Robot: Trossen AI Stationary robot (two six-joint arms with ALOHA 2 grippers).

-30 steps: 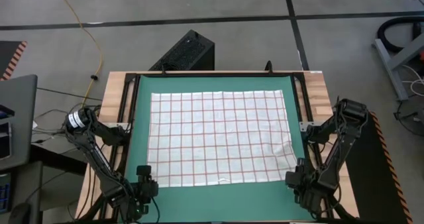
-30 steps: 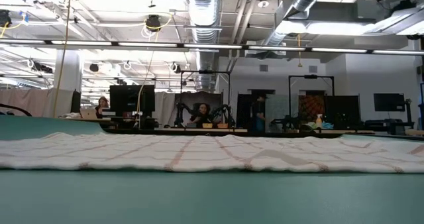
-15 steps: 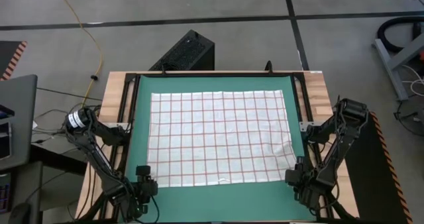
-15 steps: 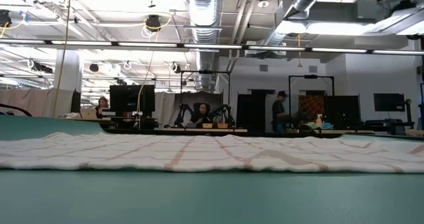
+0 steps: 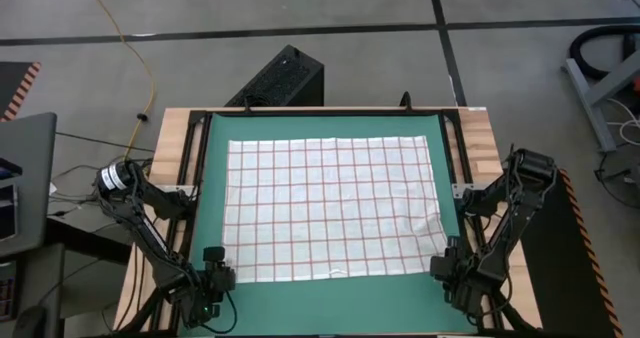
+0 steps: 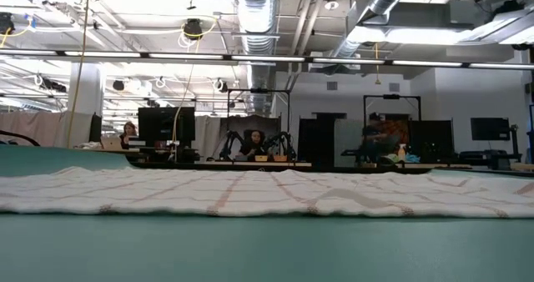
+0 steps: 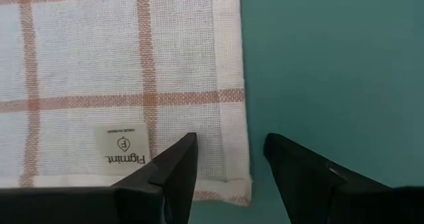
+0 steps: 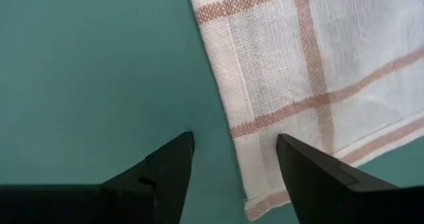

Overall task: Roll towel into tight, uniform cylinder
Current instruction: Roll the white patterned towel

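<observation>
Only your left wrist view shows the label (image 7: 122, 149) on the towel (image 7: 119, 71); left gripper (image 7: 228, 159) and right gripper (image 8: 235, 159) stand wide, holding nothing

"Figmint" reads on the towel's (image 7: 119, 71) small label (image 7: 123, 147)

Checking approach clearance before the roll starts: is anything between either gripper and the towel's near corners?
Nothing visible. The left gripper and right gripper are open just above the towel corners, each with one finger over the towel and one over the green mat.
</observation>
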